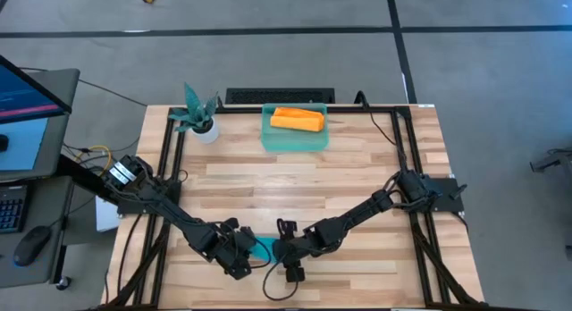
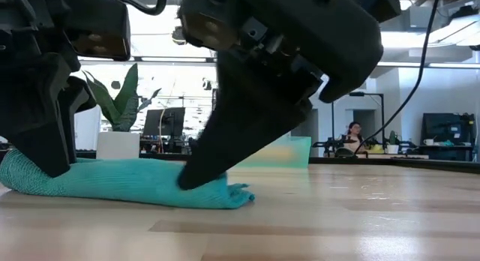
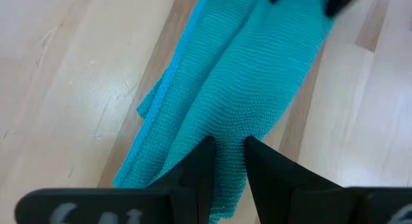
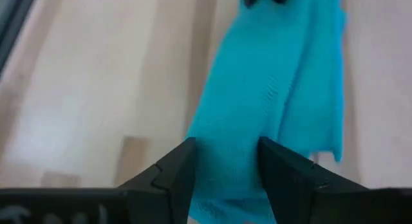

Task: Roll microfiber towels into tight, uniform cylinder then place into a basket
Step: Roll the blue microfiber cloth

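Right up front, the teal towel [image 2: 127, 182] lies loosely rolled near the counter's [image 1: 357, 177] front edge. Left claw [image 3: 226, 161] pinches one end; right claw [image 4: 225, 166] straddles the other, fingers spread. Orange towel [image 1: 297, 120] already sits in the basket [image 1: 295, 139]. Rolling's underway; next probably needs tightening evenly.

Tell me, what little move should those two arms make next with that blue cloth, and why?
Probably close the right gripper on its end of the teal towel. The towel lies long and loosely bunched near the table's front edge, not yet a tight roll. The left gripper is pinching its end, while the right one's fingers straddle the cloth. The orange towel already sits in the basket.
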### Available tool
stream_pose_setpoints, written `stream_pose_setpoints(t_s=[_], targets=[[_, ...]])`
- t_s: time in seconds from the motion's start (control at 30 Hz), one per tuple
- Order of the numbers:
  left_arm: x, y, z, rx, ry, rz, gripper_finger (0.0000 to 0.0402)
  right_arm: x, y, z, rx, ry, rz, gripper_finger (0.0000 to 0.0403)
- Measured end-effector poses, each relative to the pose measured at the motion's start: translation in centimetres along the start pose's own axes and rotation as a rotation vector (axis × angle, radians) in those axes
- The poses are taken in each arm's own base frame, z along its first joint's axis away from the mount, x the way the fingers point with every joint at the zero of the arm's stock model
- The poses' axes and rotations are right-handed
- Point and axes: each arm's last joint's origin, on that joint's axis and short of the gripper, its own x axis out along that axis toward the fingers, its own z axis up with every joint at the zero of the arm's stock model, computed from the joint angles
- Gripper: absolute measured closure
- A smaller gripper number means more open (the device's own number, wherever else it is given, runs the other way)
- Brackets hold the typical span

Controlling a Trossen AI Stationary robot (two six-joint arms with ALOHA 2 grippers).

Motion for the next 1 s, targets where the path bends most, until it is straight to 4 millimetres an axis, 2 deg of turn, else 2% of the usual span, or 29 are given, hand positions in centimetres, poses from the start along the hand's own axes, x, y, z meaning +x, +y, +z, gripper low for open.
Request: stream_pose_setpoints(t_s=[0.2, 0.3, 0.47, 0.57, 1.0], targets=[[0.0, 0.0, -0.1, -0.006, 0.007, 0.000, 0.0320, -3.3, -0.5, 1.2, 0.004, 0.015, 0.005, 0.0221], [0.0, 0.0, -0.1, -0.006, 0.008, -0.002, 0.0320, -4.2, -0.1, 1.8, -0.062, -0.030, 0.016, 0.0223], [0.0, 0.0, 0.0, -0.008, 0.004, -0.005, 0.0320, -3.5, 1.4, 2.2, -0.204, -0.126, 0.037, 0.0222], [0.0, 0.0, 0.0, -0.008, 0.003, -0.006, 0.0320, -3.1, 1.8, 1.7, -0.242, -0.113, 0.033, 0.0225], [0.1, 0.0, 0.0, -0.009, 0.001, -0.008, 0.0320, -4.3, 1.4, 1.9, -0.241, -0.085, -0.039, 0.0245]])
